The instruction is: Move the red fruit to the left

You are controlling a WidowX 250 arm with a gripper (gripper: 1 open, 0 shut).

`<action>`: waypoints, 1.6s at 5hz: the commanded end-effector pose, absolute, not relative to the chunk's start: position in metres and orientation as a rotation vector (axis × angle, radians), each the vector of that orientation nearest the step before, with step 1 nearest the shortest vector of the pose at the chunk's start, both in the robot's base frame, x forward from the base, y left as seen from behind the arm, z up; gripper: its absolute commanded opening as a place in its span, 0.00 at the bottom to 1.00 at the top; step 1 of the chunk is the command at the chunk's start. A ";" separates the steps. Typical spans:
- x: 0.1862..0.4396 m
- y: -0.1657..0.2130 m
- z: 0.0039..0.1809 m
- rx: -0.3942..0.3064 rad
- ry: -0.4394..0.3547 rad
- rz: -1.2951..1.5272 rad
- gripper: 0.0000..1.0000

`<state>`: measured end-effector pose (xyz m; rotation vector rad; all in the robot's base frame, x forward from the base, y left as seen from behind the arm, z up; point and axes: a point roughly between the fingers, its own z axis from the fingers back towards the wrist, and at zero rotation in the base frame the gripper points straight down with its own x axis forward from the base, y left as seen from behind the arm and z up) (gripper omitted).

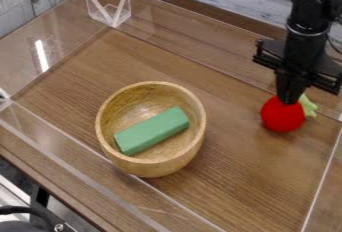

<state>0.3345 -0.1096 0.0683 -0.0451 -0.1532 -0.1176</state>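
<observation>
The red fruit (281,117) is a small bright-red strawberry toy resting on the wooden table at the right, its light-green leafy cap (310,106) poking out to the right. My gripper (290,96) points straight down over it, and the black fingers are pinched together on the fruit's top. The fingertips sink into the top of the fruit, so the exact contact is partly hidden. The fruit still touches the table.
A wooden bowl (107,107) holding a green rectangular block (151,130) sits left of centre. Clear acrylic walls (318,191) fence the table on all sides, and one runs close to the fruit's right. A clear bracket (108,9) stands at the back left.
</observation>
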 end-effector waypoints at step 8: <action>0.340 -0.092 0.054 -0.072 -0.176 -0.063 0.00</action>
